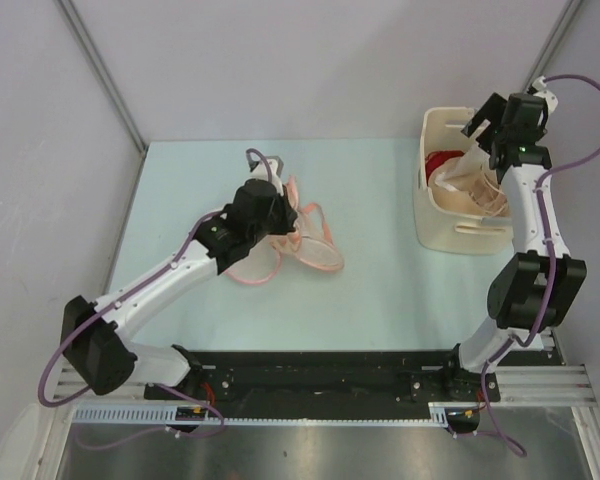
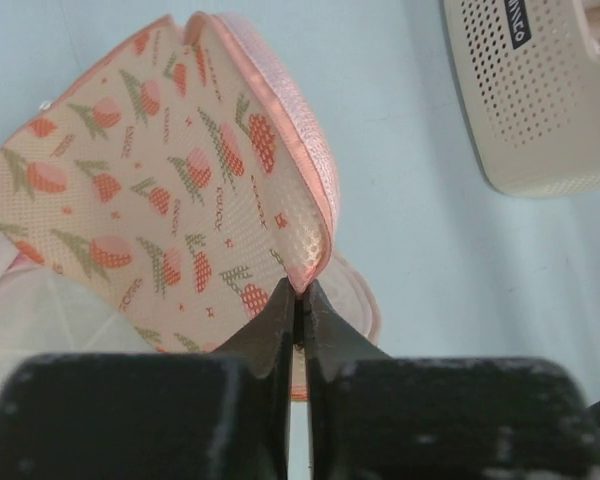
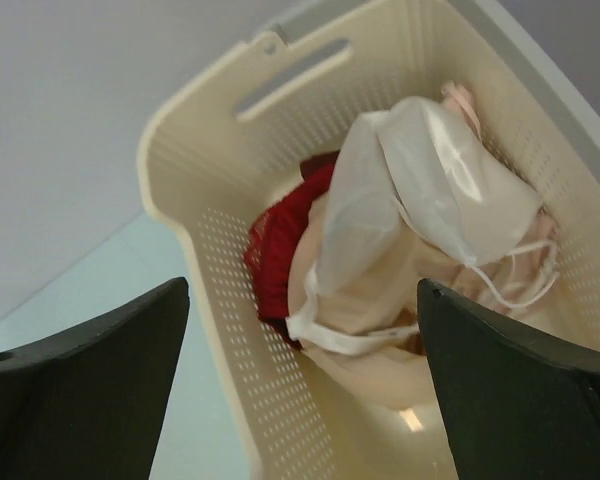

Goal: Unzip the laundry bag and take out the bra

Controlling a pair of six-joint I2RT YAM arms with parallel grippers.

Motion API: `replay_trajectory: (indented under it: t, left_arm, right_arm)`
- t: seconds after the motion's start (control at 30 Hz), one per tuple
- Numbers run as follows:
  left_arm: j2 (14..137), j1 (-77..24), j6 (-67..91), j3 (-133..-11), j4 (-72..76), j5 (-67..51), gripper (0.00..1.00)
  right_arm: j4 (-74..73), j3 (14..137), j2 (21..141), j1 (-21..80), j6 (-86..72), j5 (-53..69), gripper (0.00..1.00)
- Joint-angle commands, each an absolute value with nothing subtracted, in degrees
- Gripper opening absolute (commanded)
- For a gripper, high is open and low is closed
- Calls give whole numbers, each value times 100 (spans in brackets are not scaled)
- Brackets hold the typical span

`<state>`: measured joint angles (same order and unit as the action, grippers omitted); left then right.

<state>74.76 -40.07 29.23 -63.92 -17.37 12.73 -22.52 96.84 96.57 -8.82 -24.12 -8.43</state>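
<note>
The laundry bag (image 1: 315, 245), a cream-peach pouch with red-pink motifs and pink edging, lies on the table, its flap raised and gaping (image 2: 150, 190). My left gripper (image 1: 283, 233) is shut on the bag's pink edge (image 2: 300, 290), holding that flap up. The bra (image 3: 410, 190), pale cream-white with thin straps, lies in the cream basket (image 1: 460, 238) at the right, on top of other fabric (image 1: 470, 182). My right gripper (image 1: 483, 125) hangs above the basket, open, with nothing between its fingers (image 3: 302, 290). The bra sits below and apart from it.
A red garment (image 3: 280, 250) lies in the basket (image 3: 200, 170) beside the bra, also seen from above (image 1: 442, 160). The perforated basket wall (image 2: 540, 110) stands to the right of the bag. Grey walls enclose the table at the left, back and right.
</note>
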Motion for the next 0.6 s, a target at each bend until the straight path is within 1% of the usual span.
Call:
replay_trajectory:
  t: [0.0, 0.03, 0.07, 0.1, 0.17, 0.2, 0.27, 0.3, 0.37, 0.4, 0.43, 0.5, 0.57]
  left_arm:
    - [7813, -3955, 2611, -7153, -1757, 1046, 28]
    - [7866, -3955, 2593, -7215, -1801, 1029, 63]
    - [7866, -3938, 2558, -7294, -1854, 1054, 79]
    - [7875, -3920, 2540, -7338, -1881, 1055, 98]
    - [7805, -3824, 2488, -7417, -1986, 1002, 100]
    - [7770, -3788, 2470, -7435, -2021, 958, 100]
    - [7595, -3666, 2417, -7453, -2126, 897, 100]
    - [7507, -3622, 2391, -7444, -2170, 862, 100]
    - [7218, -3490, 2338, -7375, -2285, 791, 100]
    - [7103, -3446, 2320, -7339, -2320, 730, 100]
    - [6997, -3393, 2312, -7287, -2390, 712, 100]
    - [6637, -3270, 2268, -7146, -2461, 694, 100]
    - [6391, -3173, 2215, -6962, -2584, 712, 100]
  right_arm:
    - [-2636, 9476, 8695, -888, -2224, -1133, 100]
    - [-2689, 9362, 8510, -879, -2224, -1142, 100]
    - [-2776, 9065, 8186, -809, -2215, -1134, 99]
    - [-2812, 8914, 7983, -739, -2119, -1195, 100]
    - [-2927, 8432, 7648, -441, -1996, -1388, 100]
    - [-2970, 8307, 7325, -22, -1821, -1676, 99]
    - [-3312, 8183, 7103, 542, -1732, -1932, 99]
    - [-3435, 8087, 6962, 1084, -1671, -2090, 100]
    - [-3874, 8025, 6865, 1649, -1582, -2354, 100]
    - [-4015, 7920, 6795, 1905, -1599, -2686, 100]
    - [-4252, 7832, 6742, 2421, -1661, -2846, 100]
    - [-4420, 7526, 6654, 2793, -1827, -3127, 100]
    - [-4596, 7322, 6487, 3251, -2151, -3147, 100]
